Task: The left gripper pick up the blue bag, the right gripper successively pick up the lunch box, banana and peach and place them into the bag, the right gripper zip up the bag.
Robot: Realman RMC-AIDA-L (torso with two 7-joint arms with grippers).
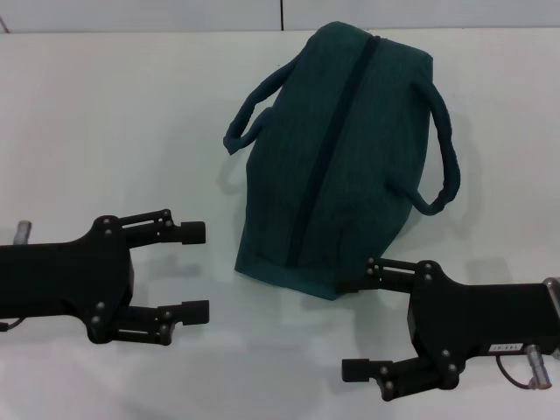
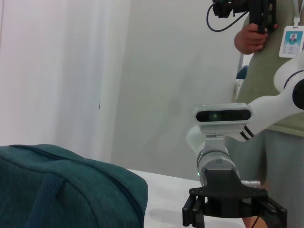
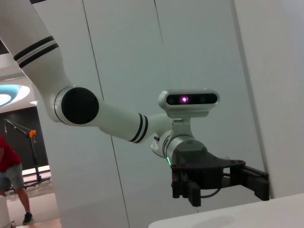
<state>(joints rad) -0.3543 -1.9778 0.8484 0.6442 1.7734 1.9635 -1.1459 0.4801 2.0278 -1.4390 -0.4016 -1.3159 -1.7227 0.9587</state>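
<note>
White table (image 1: 131, 122) — pale panelled wall (image 3: 199, 52) behind.

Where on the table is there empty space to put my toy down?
Best is the wide bare white table stretch on the robot's left of the blue bag, beyond the open left gripper. There is also a bare gap between the two grippers. It is crowded at the bag's near corner, where the open right gripper hovers near it.

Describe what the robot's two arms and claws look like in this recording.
Both claws are black, two-fingered, with linkage-style fingers on boxy black bodies. The right gripper carries a small white label and a thin reddish cable near its wrist. The left gripper has a silver wrist stub. Wrist views show glossy white arm segments with black bands, a green glowing ring, and a white-and-black camera module above each claw.
</note>
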